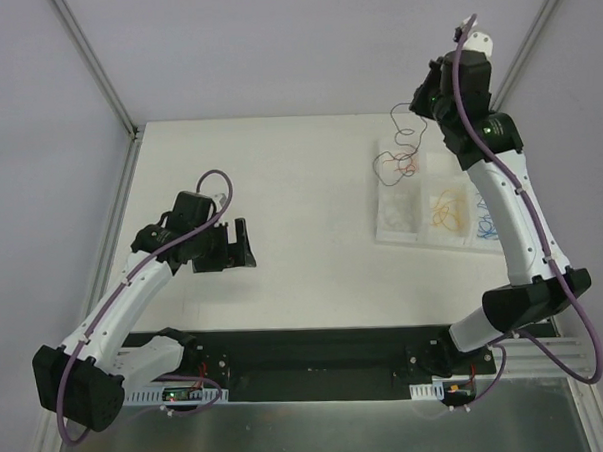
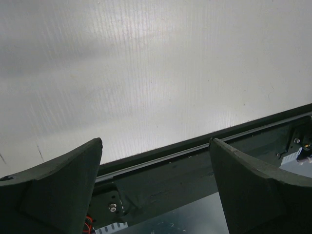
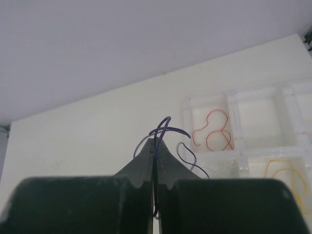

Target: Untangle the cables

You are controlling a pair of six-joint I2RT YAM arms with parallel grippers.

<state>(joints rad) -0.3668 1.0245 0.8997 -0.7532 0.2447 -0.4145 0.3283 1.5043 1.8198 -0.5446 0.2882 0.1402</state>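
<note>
My right gripper (image 1: 425,98) is raised at the far right, above the table, and is shut on a thin dark purple cable (image 3: 165,125). That cable (image 1: 396,142) hangs in loose loops down toward a clear compartment tray (image 1: 400,234). A red cable (image 3: 214,132) lies curled in one compartment, a yellow-orange one (image 1: 447,213) in another, and a blue one (image 1: 484,221) further right. My left gripper (image 1: 237,245) hovers low over the left-middle of the table, open and holding nothing (image 2: 155,144).
The black base rail (image 2: 195,161) runs along the near table edge under the left gripper. Grey walls and a metal frame post (image 1: 100,70) bound the table at the back and left.
</note>
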